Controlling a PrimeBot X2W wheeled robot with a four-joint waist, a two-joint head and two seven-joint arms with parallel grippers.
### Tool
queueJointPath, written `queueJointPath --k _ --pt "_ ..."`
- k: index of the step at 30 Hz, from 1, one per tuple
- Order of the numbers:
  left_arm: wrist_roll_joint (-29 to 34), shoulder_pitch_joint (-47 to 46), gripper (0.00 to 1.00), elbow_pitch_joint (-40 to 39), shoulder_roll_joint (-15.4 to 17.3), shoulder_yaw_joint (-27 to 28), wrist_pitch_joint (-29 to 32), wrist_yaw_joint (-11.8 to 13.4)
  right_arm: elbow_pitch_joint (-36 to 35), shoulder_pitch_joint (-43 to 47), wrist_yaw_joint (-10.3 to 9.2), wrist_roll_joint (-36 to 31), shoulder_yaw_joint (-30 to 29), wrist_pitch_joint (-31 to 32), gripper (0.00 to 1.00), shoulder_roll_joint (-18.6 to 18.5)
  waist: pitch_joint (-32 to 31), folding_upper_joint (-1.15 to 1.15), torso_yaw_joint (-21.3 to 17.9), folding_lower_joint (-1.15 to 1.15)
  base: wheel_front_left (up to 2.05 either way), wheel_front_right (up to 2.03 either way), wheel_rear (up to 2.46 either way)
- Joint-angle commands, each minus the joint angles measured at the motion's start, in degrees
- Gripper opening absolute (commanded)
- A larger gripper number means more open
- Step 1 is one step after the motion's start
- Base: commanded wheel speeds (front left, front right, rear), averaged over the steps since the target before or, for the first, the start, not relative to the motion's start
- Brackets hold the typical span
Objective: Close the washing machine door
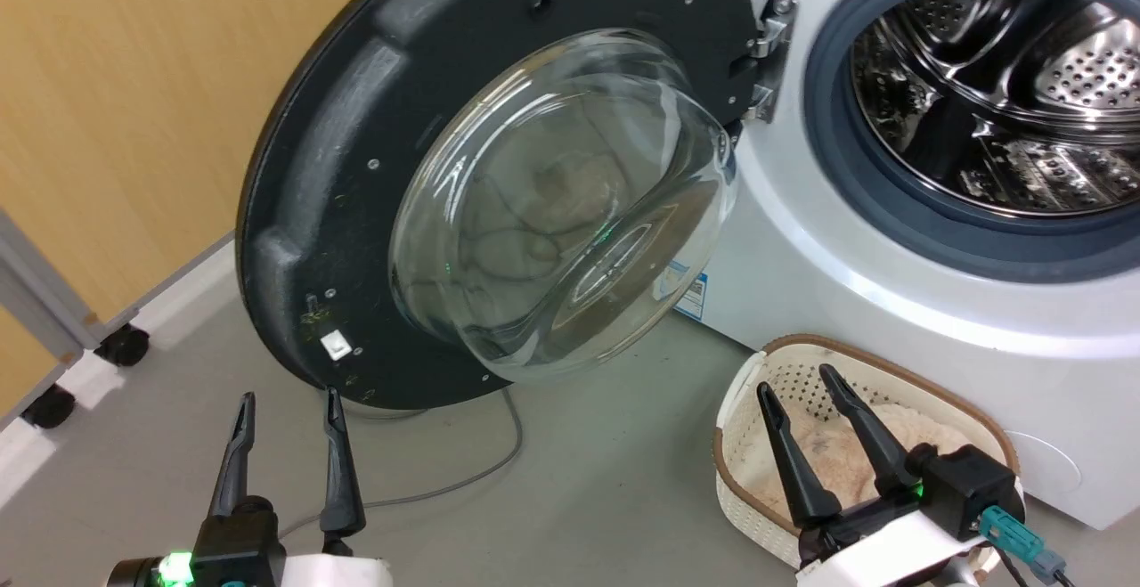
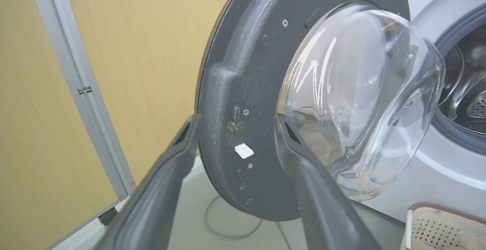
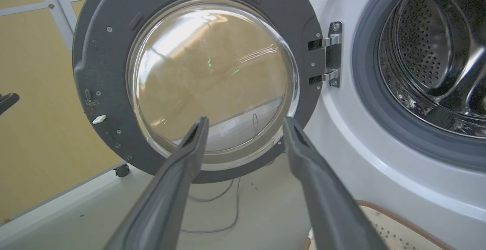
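**Inspector:** Start with what is nearest, bottom of the head view.

**Recorder:** At lower left, the left fingers [image 1: 338,471] point up the frame, spread apart and holding nothing. Their tips sit just below the bottom edge of the washing machine door [image 1: 356,124]; I cannot tell whether they touch it. At lower right, the right fingers [image 1: 793,453] are also spread and empty, over a white woven basket [image 1: 735,471] with something pale and fluffy inside.

**Inspector:** Position of the door?

**Recorder:** It is swung wide open and fills the upper left and centre of the frame, inner face toward the camera. The glass bowl [image 1: 561,204] bulges out at its centre. The metal hinge [image 1: 773,44] at upper centre joins it to the washing machine [image 1: 846,302].

**Inspector:** And the machine itself?

**Recorder:** It stands at upper right. Its opening is uncovered, with the grey gasket [image 1: 828,124] ringing the steel drum [image 1: 1024,97].

**Inspector:** Surroundings?

**Recorder:** A grey cable [image 1: 499,462] lies on the floor [image 1: 579,480] under the door. A yellow panel [image 1: 116,106] stands at the left.
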Motion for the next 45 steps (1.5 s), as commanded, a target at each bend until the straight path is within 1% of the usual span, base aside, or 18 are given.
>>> queueJointPath --k 1,10,12,15,17,19,21,25,27,28,30,32,34,38,42,45 --pt "0.09 0.94 1.00 -0.28 0.10 -0.05 -0.43 0.38 0.24 -0.72 0.05 0.28 0.24 -0.46 1.00 -0.42 0.03 0.00 0.13 0.00 0.00 0.00 0.00" --pt "0.05 0.64 1.00 -0.15 0.07 -0.28 -0.43 0.18 0.04 -0.13 0.05 0.05 -0.33 -0.46 1.00 -0.21 0.03 0.00 0.14 0.00 0.00 0.00 0.00" --pt "-0.78 0.37 0.00 -0.56 0.00 0.02 -0.43 -0.10 0.00 0.01 0.05 0.00 -0.45 -0.46 1.00 -0.15 0.00 0.00 0.14 0.00 0.00 0.00 0.00" --pt "-2.85 -0.81 0.00 -1.79 0.02 1.94 -0.43 -0.77 -0.11 0.22 0.05 -0.13 -0.66 -0.46 1.00 -0.11 -0.02 0.00 0.18 0.00 0.00 0.00 0.00" --pt "-4.15 -2.22 0.00 -2.33 0.78 3.84 -0.43 -1.68 -0.24 0.40 0.05 -0.23 -0.82 -0.46 1.00 -0.12 0.00 0.00 0.19 0.00 0.00 0.00 0.00" --pt "-6.27 -4.11 0.00 -2.26 1.51 6.10 -0.43 -2.89 -0.44 0.70 0.05 -0.36 -1.07 -0.46 1.00 -0.17 0.03 0.00 0.21 0.00 0.00 0.00 0.00" --pt "-8.31 -6.63 0.00 -0.94 3.33 8.54 -0.43 -4.63 -0.68 1.20 0.05 -0.56 -1.44 -0.46 1.00 -0.18 0.08 0.00 0.20 0.00 0.00 0.00 0.00" --pt "-12.27 -12.68 0.00 3.56 7.01 12.10 -0.20 -7.60 -1.39 2.44 0.05 -1.35 -2.43 -0.46 1.00 -0.24 0.71 0.00 0.03 0.00 0.00 0.00 0.00" --pt "-15.47 -16.21 0.00 6.69 8.11 13.54 1.55 -9.00 -1.80 3.13 0.05 -1.63 -3.11 -0.46 1.00 -0.23 1.02 0.00 -0.05 0.00 0.00 0.00 0.00" --pt "-17.40 -18.13 0.00 8.47 8.52 14.52 2.62 -9.51 -2.02 3.48 0.05 -1.78 -3.44 -0.46 1.00 -0.23 1.15 0.00 -0.10 0.00 0.00 0.00 0.00" --pt "-18.23 -21.49 0.00 12.32 11.06 15.28 4.31 -10.39 -2.50 4.16 0.05 -2.15 -4.07 -0.46 1.00 -0.17 1.37 0.00 -0.23 0.00 0.00 0.00 0.00" --pt "-19.56 -24.71 0.00 16.07 12.34 16.03 5.29 -10.92 -2.97 4.81 0.05 -2.78 -4.63 -0.46 1.00 -0.15 1.53 0.00 -0.35 0.00 0.00 0.00 0.00" --pt "-23.05 -27.99 0.00 20.46 12.31 17.46 7.19 -11.67 -3.46 5.48 0.05 -3.19 -5.20 -0.46 1.00 -0.01 1.66 0.00 -0.53 0.00 0.00 0.00 0.00" --pt "-31.47 -33.26 0.00 28.87 11.75 21.14 13.23 -12.82 -4.14 5.72 0.05 -3.70 -5.23 -0.46 1.00 -0.10 2.57 0.00 -1.79 0.00 0.00 0.00 0.00" --pt "-42.20 -38.15 0.00 35.86 9.70 25.94 21.39 -13.19 -4.38 5.26 0.05 -3.78 -5.03 -0.46 1.00 -0.49 3.46 0.00 -2.88 0.00 0.00 0.00 0.00" --pt "-48.02 -40.70 0.00 39.52 9.01 27.96 27.72 -13.37 -4.51 4.95 0.05 -3.82 -4.96 -0.46 1.00 -0.84 4.10 0.00 -3.43 0.00 0.00 0.00 0.00"
